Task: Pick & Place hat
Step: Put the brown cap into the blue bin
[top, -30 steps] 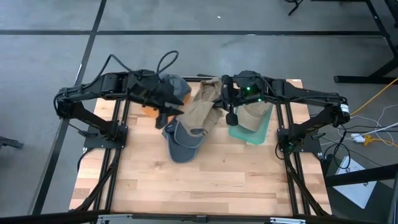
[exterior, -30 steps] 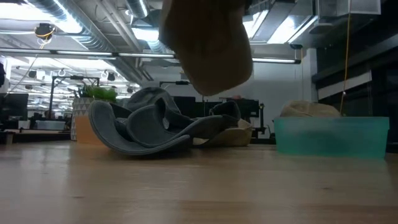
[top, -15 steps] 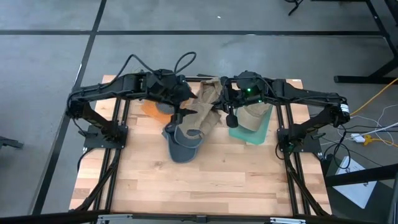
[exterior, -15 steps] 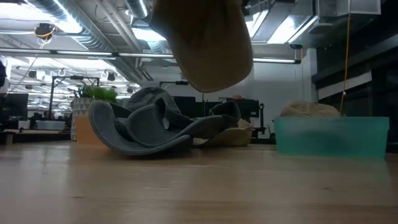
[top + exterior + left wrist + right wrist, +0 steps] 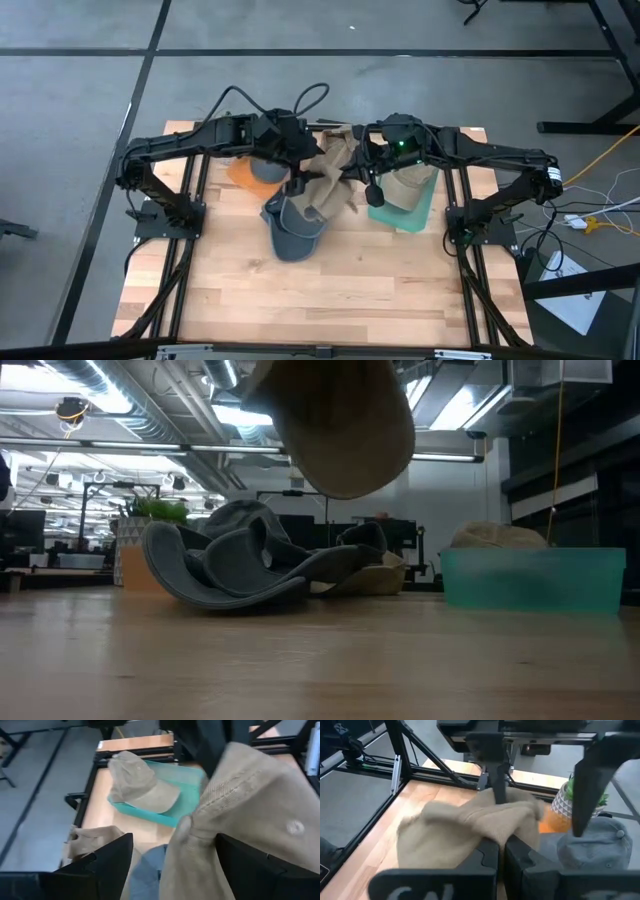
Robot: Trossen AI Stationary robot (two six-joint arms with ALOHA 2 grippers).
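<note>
Overhead, the right gripper [image 5: 362,160] reaches in from the right side of the wooden table [image 5: 330,290] and pinches a tan cap [image 5: 335,172], which hangs between the two arms above the pile of hats. The left gripper [image 5: 297,178] sits just beside that cap on its left, its fingers spread and holding nothing. Under them a grey cap [image 5: 290,228] lies on the table with its brim toward the near edge, and an orange bin [image 5: 240,172] shows partly under the left arm. A teal bin [image 5: 412,212] stands to the right of the pile with a second tan cap [image 5: 405,185] in it.

Low across the table, the tan cap [image 5: 340,425] hangs in the air at the top of the picture, clear of the wood. The grey cap [image 5: 225,565] rests on the table behind it, and the teal bin [image 5: 535,580] stands to the right with a tan crown showing over its rim.

From the left wrist, the spread dark fingers [image 5: 107,865] flank the hanging tan cap [image 5: 250,825], which fills the space close ahead; beyond it the teal bin [image 5: 165,815] holds the other tan cap [image 5: 140,782].

From the right wrist, the dark fingers [image 5: 490,855] are clenched together on a fold of the tan cap [image 5: 465,827]. Beyond it stand the left arm, the grey-and-white pot [image 5: 560,820] with a green plant, and the grey cap [image 5: 597,845].
</note>
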